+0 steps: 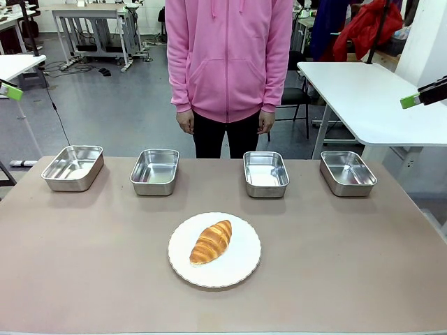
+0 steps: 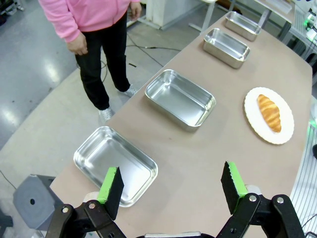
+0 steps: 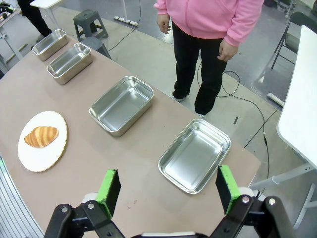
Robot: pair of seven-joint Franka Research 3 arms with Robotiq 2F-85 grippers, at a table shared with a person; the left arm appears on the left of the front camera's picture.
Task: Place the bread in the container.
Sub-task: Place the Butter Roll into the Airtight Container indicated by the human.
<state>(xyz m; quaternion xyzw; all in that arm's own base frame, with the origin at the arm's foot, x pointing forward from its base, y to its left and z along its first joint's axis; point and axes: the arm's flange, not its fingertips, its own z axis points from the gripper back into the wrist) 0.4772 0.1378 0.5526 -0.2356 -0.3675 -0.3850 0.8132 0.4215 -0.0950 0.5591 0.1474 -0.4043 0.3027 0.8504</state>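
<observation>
The bread (image 1: 211,241), a golden-brown ridged loaf, lies on a round white plate (image 1: 241,264) at the table's near middle. Behind it, several alike steel pans stand empty in a row, and I cannot tell which is the container (image 1: 155,172). My left gripper (image 1: 10,91) hangs high at the far left and my right gripper (image 1: 420,96) high at the far right, both well away from the bread. The left gripper (image 2: 173,186) is open above the end pan (image 2: 115,163), with the bread (image 2: 269,113) farther off. The right gripper (image 3: 168,188) is open over another end pan (image 3: 194,154), the bread (image 3: 41,136) to its left.
A person in a pink hoodie (image 1: 229,56) stands at the far edge with both hands down. A white table (image 1: 363,98) stands behind on the right. Bare tabletop (image 1: 91,258) lies on both sides of the plate.
</observation>
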